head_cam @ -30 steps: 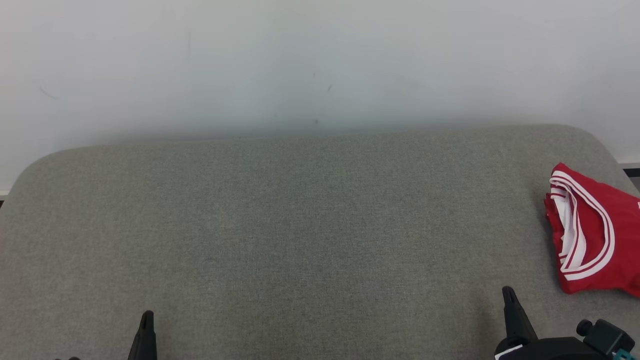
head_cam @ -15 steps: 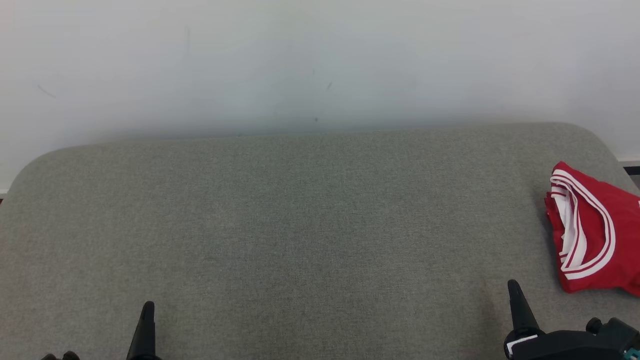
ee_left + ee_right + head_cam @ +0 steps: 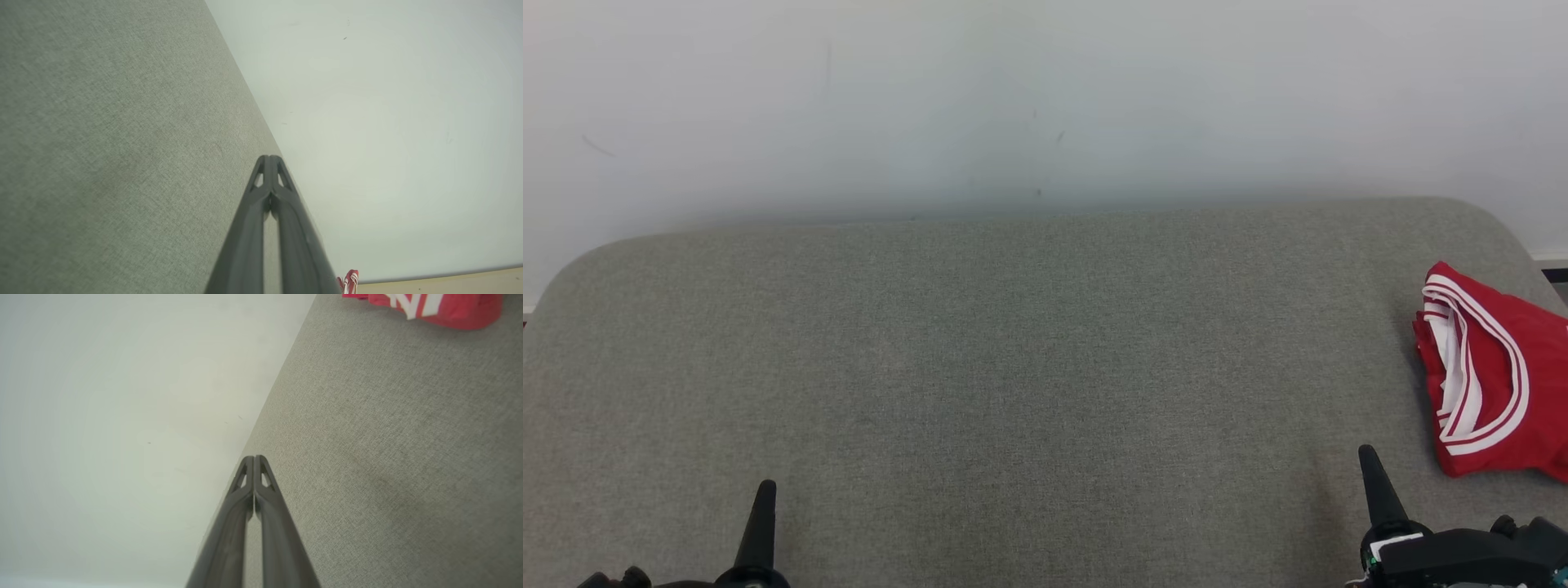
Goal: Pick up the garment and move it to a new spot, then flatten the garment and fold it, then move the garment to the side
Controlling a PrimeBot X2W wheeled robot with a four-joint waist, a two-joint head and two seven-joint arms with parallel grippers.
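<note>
Left gripper (image 3: 765, 490): near left corner of the head view, rising from the bottom edge. The two dark fingers are pressed together into one spike pointing at the far wall (image 3: 1045, 98). Nothing is between them. In the left wrist view the fingertips (image 3: 265, 160) meet flush with no gap at the ends, and only a thin slit shows lower down between the shanks. It has no hold on anything. The tips hang over the fabric and do not rest on it.

Centre: grey padded surface (image 3: 1013, 367) with a woven texture and rounded far corners, butted against the pale wall.

Right gripper (image 3: 1365, 453): near right, also closed to a single point, with its black wrist housing along the bottom edge. In the right wrist view its fingertips (image 3: 250, 459) are shut tight on each other and carry nothing.

Garment (image 3: 1494, 384): red with white stripe trim, lying in a folded bundle at the far right end of the grey surface and cut off by the frame edge. It sits to the right of the right gripper and a little farther away, near it but apart. Neither gripper touches it.
</note>
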